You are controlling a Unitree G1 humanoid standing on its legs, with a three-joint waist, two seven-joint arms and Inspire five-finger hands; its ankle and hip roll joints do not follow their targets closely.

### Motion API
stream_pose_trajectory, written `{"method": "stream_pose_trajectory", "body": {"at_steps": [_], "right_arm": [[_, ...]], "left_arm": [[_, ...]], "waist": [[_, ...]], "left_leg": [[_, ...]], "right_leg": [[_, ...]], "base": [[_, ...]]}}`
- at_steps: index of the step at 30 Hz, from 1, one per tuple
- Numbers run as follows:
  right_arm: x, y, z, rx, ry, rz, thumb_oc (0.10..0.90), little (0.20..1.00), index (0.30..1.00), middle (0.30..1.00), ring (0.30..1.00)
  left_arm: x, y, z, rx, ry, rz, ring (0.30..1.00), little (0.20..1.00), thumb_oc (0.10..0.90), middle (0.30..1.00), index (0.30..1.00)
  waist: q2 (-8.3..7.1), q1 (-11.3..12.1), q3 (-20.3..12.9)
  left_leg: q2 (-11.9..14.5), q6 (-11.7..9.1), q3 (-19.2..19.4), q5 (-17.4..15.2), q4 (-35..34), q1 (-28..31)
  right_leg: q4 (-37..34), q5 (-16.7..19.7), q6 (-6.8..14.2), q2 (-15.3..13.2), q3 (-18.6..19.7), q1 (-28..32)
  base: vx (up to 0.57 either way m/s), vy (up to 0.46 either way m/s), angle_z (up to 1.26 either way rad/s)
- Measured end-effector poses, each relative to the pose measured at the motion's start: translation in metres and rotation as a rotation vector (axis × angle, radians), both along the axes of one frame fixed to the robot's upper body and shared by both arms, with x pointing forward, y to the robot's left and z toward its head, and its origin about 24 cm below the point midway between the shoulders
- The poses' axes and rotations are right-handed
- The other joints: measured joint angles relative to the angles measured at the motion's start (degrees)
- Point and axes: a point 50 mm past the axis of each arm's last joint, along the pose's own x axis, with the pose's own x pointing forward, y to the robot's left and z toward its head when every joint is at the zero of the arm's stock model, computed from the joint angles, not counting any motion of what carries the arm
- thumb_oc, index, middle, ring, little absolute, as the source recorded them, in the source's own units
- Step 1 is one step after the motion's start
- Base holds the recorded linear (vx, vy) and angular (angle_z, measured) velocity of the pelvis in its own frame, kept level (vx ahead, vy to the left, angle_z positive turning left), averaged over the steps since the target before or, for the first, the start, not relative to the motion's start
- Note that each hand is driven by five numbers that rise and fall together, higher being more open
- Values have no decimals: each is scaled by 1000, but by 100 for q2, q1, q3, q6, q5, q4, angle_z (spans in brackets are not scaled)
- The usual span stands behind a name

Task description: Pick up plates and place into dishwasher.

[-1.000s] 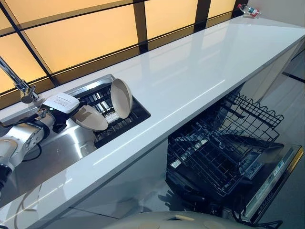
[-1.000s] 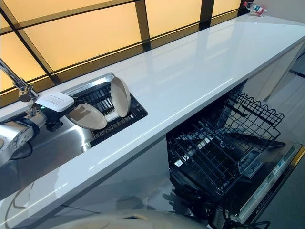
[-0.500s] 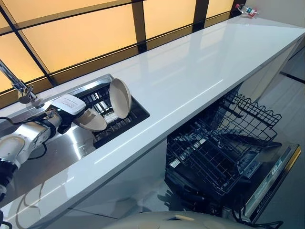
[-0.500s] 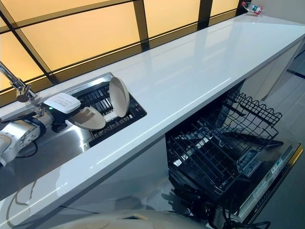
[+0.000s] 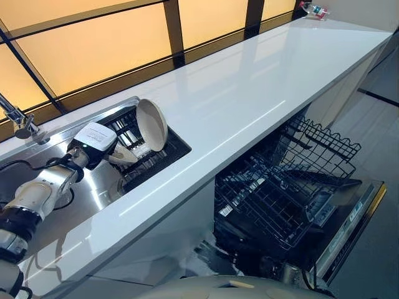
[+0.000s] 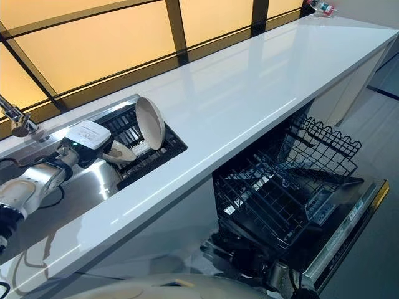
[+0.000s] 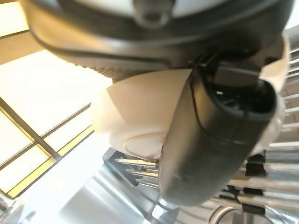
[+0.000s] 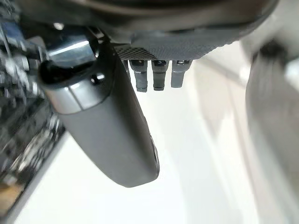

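The left hand (image 5: 93, 144) grips 1 cream plate (image 5: 122, 156) at the sink rack (image 5: 146, 163); lifting carelessly could knock the upright plate (image 5: 152, 124) beside it.

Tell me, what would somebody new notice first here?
Probably the big open dishwasher with its black wire rack pulled out, low on the right under the long white counter. Next, the left hand at the sink rack on the left, its fingers gripping a tilted cream plate, with another plate standing upright beside it.
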Motion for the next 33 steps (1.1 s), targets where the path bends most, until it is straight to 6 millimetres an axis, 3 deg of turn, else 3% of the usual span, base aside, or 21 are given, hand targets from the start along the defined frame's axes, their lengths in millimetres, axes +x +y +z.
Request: {"method": "stream_pose_trajectory", "body": {"at_steps": [5, 10, 14, 17, 24, 29, 33], "right_arm": [[18, 20, 30, 103, -152, 128, 800, 900, 900, 900, 900], [33, 3, 59, 71, -278, 245, 800, 900, 900, 900, 900], [38, -15, 70, 50, -298, 264, 800, 900, 900, 900, 900], [39, -16, 74, 55, -309, 272, 800, 900, 900, 900, 900], [55, -22, 110, 31, -504, 302, 800, 900, 900, 900, 900], [77, -62, 156, -146, -760, 194, 800, 900, 900, 900, 900], [87, -89, 183, -305, -914, 53, 800, 900, 900, 900, 900]], "left_arm": [[0, 3, 2, 11, -40, -2, 300, 200, 100, 300, 300], [-12, 14, 4, 19, -83, -8, 300, 200, 100, 300, 300], [-23, 27, 8, -50, -141, 45, 300, 200, 100, 300, 300], [-26, 37, 16, -114, -195, 109, 300, 200, 100, 300, 300], [-44, 64, 33, -240, -316, 256, 300, 200, 100, 300, 300], [-74, 88, 43, -344, -415, 371, 300, 200, 100, 300, 300], [-86, 90, 56, -456, -551, 387, 300, 200, 100, 300, 300]], "waist": [[-64, -15, 65], [-155, -22, 98], [-185, -26, 115], [-250, -27, 156], [-334, -26, 183], [-349, -13, 188], [-353, 113, 194]], "left_leg": [[-7, 9, 31, 8, 0, -13], [-3, 10, 85, 7, 1, -33], [0, 10, 114, 0, 2, -36], [12, 7, 117, -2, 2, -37], [-5, 17, 119, -10, 6, -92], [-5, 21, 117, -18, 21, -126], [-5, 22, 118, -29, 24, -128]], "right_leg": [[0, 14, 23, -12, 1, -17], [0, 20, 31, -6, 77, -89], [0, 44, 0, 2, 113, -98], [0, 43, 1, 11, 112, -102], [-1, 29, 23, -7, 112, -149], [0, 45, -1, -5, 117, -185], [-1, 44, 0, -7, 121, -191]], "base": [[-34, -57, -1], [-39, -39, -8], [-30, -42, -6], [-28, -43, -2], [-39, -31, 0], [-14, -9, 0], [0, 0, 0]]}}
